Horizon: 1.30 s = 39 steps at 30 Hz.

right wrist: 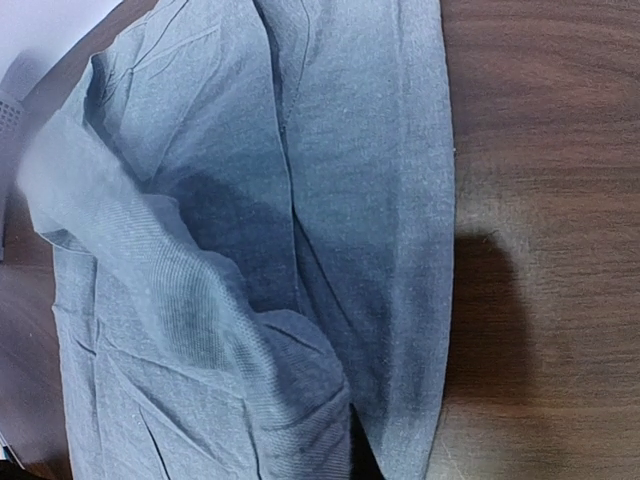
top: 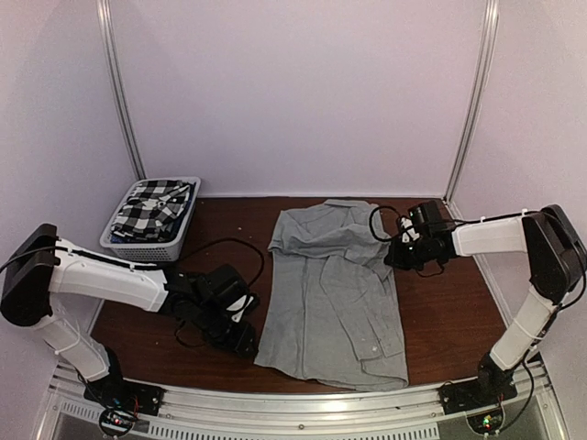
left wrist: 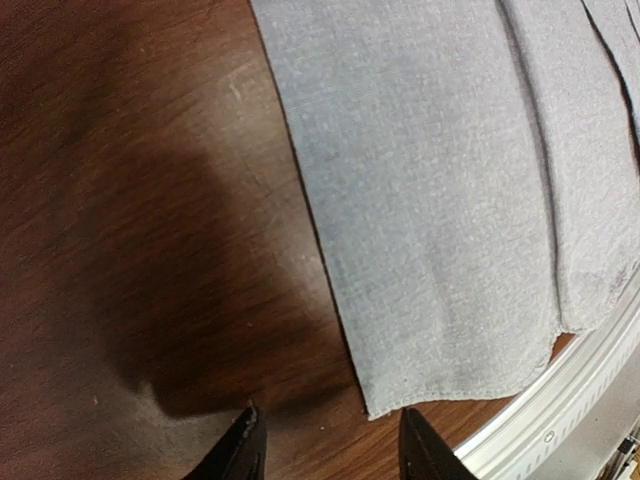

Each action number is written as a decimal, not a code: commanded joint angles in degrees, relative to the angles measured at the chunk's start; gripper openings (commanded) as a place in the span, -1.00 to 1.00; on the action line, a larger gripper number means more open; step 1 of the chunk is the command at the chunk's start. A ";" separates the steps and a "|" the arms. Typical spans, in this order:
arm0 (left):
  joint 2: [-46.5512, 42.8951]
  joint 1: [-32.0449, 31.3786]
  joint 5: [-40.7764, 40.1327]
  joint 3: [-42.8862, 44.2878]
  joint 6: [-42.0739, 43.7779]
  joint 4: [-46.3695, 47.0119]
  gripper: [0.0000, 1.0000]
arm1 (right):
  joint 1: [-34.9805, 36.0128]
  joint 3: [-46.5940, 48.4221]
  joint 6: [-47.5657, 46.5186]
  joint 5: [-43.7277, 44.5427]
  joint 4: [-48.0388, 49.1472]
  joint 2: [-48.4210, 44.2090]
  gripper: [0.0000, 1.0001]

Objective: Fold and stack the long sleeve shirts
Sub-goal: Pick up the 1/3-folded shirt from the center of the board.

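The plain light grey shirt [top: 330, 284] lies spread on the brown table, collar at the far end and hem near the front edge. My left gripper [top: 246, 341] is open and empty, low over the bare table just left of the shirt's near-left hem corner [left wrist: 385, 400]; its fingertips [left wrist: 248, 430] straddle that corner without touching it. My right gripper [top: 396, 257] is at the shirt's right edge near the shoulder. Its fingers are hidden under bunched grey cloth [right wrist: 250, 330] that rises toward the camera. The black-and-white checked shirt [top: 151, 206] lies crumpled in the basket.
The white slatted basket [top: 147, 247] stands at the back left. My left arm's black cable loops above the table between the basket and the grey shirt. An aluminium rail [top: 303, 403] runs along the table's front edge, close to the hem [left wrist: 560, 410]. White walls enclose the back and sides.
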 commanded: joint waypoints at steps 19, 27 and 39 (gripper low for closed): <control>11.80 -6.61 -8.80 12.03 -2.41 -8.65 -0.54 | -0.24 -6.73 0.68 -1.07 7.22 -2.46 -1.00; 11.92 -7.87 -9.45 12.03 -6.20 -8.69 -0.93 | -0.10 -6.97 1.00 -2.17 9.38 -3.13 -1.00; 5.30 -1.83 -16.50 5.77 -9.28 -11.94 -1.00 | 1.80 -4.54 1.27 -3.56 9.73 -2.43 -1.00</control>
